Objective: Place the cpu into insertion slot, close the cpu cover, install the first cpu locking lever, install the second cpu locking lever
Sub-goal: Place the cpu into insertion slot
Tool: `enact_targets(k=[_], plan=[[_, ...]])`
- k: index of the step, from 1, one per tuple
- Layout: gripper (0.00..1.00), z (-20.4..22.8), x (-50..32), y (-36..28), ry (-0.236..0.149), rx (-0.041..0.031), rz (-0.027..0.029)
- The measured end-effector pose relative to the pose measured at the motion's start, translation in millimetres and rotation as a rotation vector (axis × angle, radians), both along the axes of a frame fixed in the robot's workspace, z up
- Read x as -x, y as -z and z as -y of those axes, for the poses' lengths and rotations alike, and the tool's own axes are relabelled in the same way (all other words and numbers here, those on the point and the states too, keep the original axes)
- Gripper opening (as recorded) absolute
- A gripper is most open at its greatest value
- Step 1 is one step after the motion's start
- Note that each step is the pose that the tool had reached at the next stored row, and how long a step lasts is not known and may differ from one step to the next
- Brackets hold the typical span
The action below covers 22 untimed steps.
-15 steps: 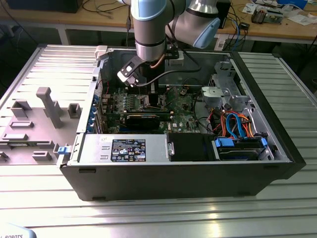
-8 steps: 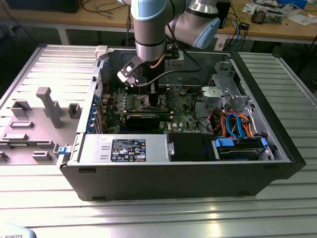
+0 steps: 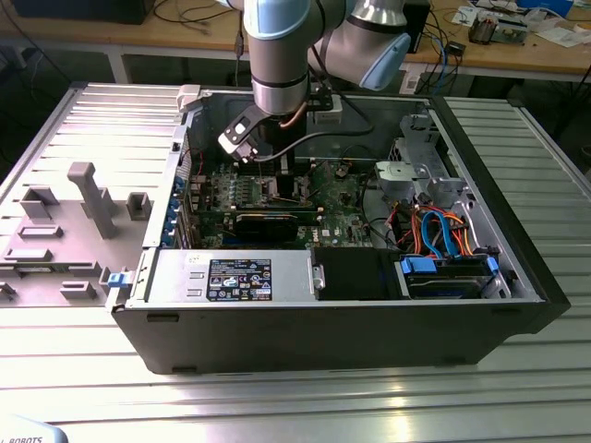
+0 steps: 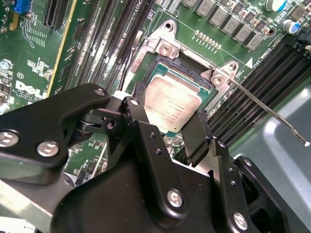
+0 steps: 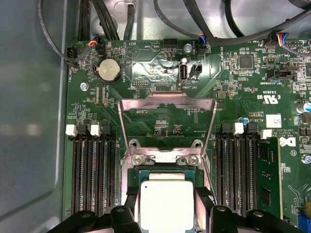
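While the cpu (image 4: 170, 99) sits gripped at the insertion slot (image 4: 180, 68), the placing step is in hand

The gripper (image 4: 169, 110) clamps its fingers (image 5: 132, 196) on two opposite edges of the cpu, which lies within the slot's rim; the cpu cover (image 5: 167, 103) stands swung open beyond it, and a locking lever (image 4: 267, 110) juts free. By judgement, finishing this step calls for the cpu lying flat and square before release. In the exterior view the arm (image 3: 277, 55) reaches straight down into the open computer case (image 3: 323, 337), wrist vertical over the motherboard (image 3: 343, 198)

text: small white print on motherboard (image 5: 228, 104) | printed sticker (image 3: 238, 279) on power supply (image 3: 294, 273)
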<state>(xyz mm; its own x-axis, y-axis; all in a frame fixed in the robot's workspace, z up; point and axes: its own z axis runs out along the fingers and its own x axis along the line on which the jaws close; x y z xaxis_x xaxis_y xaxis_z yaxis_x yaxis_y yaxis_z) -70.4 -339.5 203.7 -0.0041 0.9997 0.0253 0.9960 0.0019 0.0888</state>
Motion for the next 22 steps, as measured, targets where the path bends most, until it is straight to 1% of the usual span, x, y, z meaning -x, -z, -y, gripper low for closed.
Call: enact_targets(k=[3,6,12,21,22], plan=[[0.54,0.0,0.8,0.3,0.003,0.0001,-0.0002],[0.54,0.0,0.8,3.7,0.003,0.0005,-0.0001],[0.54,0.0,0.6,6.3,0.007,0.0005,-0.0003],[0.54,0.1,0.5,6.5,0.007,0.0013,0.0],[0.56,0.0,0.5,6.7,0.006,0.0006,0.0001]])
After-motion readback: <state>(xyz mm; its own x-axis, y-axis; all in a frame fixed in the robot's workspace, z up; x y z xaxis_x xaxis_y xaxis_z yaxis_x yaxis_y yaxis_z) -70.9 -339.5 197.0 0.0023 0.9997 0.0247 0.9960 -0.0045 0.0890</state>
